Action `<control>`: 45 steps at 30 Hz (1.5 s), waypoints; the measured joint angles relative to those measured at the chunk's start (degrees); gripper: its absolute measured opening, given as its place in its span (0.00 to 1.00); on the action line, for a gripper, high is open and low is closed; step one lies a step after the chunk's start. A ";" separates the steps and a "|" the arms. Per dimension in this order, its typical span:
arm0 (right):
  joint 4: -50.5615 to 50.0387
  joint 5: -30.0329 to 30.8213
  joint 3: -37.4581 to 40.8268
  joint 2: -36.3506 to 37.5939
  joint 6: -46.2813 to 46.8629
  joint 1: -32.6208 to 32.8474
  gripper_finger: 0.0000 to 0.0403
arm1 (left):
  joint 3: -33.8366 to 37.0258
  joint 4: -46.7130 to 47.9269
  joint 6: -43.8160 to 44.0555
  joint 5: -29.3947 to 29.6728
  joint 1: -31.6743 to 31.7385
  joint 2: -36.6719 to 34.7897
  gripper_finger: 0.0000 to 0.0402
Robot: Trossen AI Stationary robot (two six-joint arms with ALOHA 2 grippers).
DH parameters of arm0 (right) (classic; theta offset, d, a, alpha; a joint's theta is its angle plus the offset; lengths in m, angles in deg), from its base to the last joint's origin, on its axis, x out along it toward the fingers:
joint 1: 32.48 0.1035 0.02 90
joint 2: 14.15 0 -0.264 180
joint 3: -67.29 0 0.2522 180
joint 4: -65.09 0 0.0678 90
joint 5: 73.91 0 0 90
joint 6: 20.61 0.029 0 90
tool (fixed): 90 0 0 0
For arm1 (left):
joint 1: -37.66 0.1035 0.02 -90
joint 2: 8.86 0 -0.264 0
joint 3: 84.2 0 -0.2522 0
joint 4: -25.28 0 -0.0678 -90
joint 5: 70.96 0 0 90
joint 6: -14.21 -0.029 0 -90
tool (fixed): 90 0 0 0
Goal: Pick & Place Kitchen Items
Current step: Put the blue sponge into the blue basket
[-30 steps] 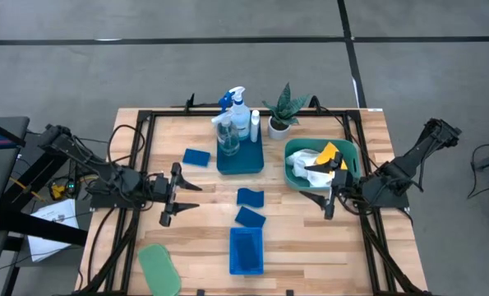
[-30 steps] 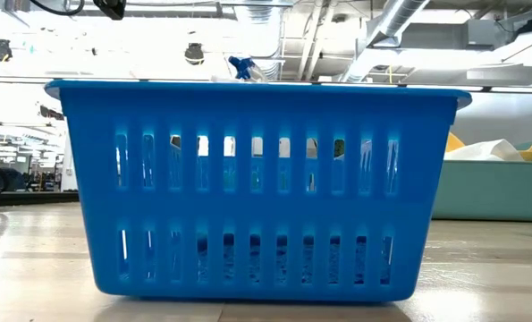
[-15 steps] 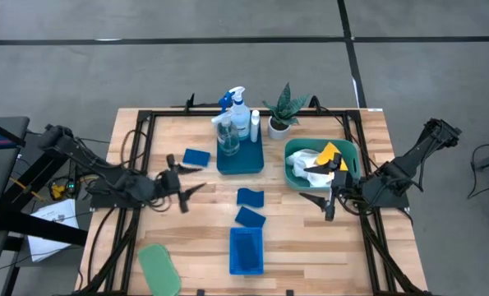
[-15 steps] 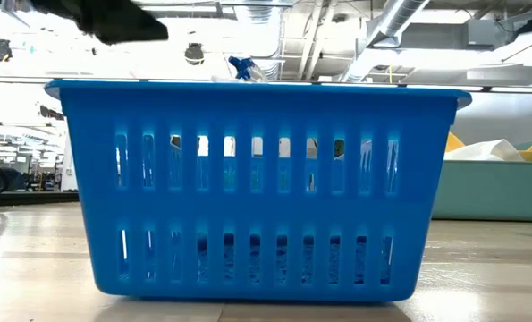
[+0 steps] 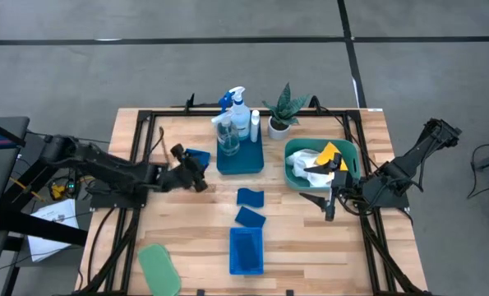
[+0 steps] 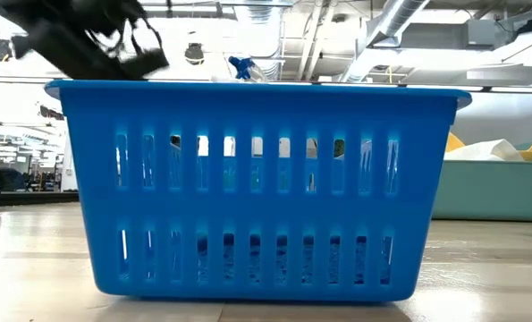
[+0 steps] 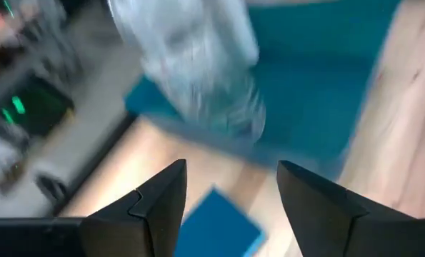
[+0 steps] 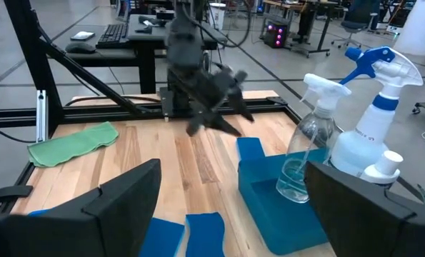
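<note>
**Left gripper hangs open over the far-left sponge**

I have the left gripper (image 5: 196, 168) out over the table's far-left part, its jaws apart with nothing between them. In the left wrist view its two dark fingers (image 7: 155, 203) frame a blue sponge (image 7: 219, 228) lying flat on the wood just beneath; from above the same sponge (image 5: 200, 155) shows partly covered by the gripper, just left of the blue tray (image 5: 241, 159).

That tray sits at the middle of the far edge and carries three upright bottles: the blue-trigger spray bottle (image 5: 236, 104), the clear plastic bottle (image 5: 227, 136) and the white blue-labelled bottle (image 5: 254, 125). A potted plant (image 5: 283, 111) stands beside it to the right.

My right gripper (image 5: 330, 200) waits near the right edge, jaws wide and empty, just beside the teal tub (image 5: 297, 177), which holds a white cloth (image 5: 308, 158) and a yellow cloth (image 5: 328, 153).

Two more blue sponges (image 5: 251, 197) (image 5: 250, 217) lie at the table's centre, close together. Nearer the front edge stands a blue slotted basket (image 5: 246, 251), and a green cloth (image 5: 159, 267) lies at the front-left corner.
</note>
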 joint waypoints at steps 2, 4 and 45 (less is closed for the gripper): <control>-0.04 0.00 0.00 0.00 0.00 0.00 0.83 | 0.00 1.58 2.09 -5.19 3.68 2.63 0.53; -0.22 0.00 0.00 0.00 0.00 0.02 0.83 | 0.00 1.99 2.21 -10.15 6.40 5.51 0.53; -0.39 0.00 0.00 -0.24 0.00 0.00 0.83 | 0.28 -3.78 2.59 -16.08 12.62 18.21 0.42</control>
